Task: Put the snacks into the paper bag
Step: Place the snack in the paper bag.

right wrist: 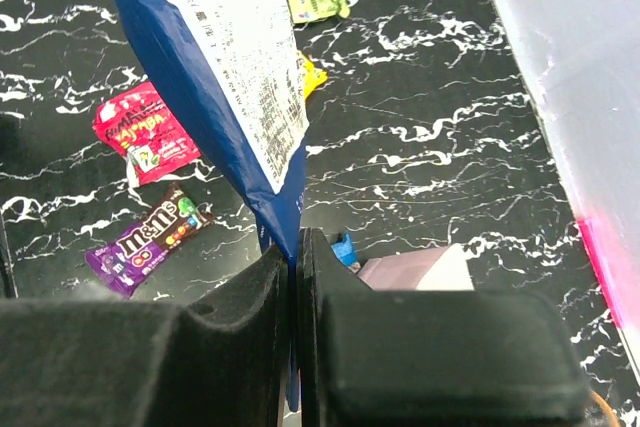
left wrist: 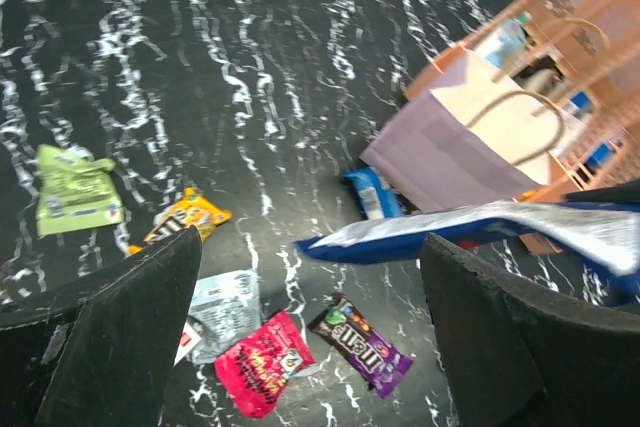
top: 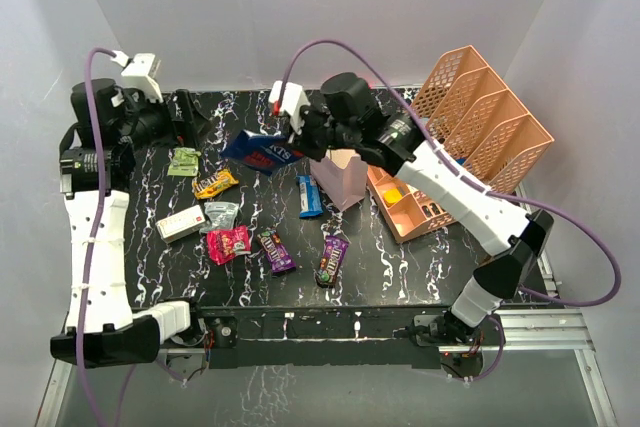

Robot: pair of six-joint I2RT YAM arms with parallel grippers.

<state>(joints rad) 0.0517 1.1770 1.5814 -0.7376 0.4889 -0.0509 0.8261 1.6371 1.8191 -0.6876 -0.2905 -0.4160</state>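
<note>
the right claw (right wrist: 295,277) is clamped on one thin edge of the blue pouch (right wrist: 240,77), held off the counter (top: 400,277) at ten o'clock of the paper bag (top: 340,179), while the left claw (left wrist: 310,277) gapes empty; the pouch looks light, floppy and slick, so a seam grip suits it.

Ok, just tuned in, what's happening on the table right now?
The right claw is shut on the blue-and-white pouch, holding it in the air just left of the paper bag. The left claw hangs open and empty at the far left. The other snacks lie on the table, not yet bagged.
</note>
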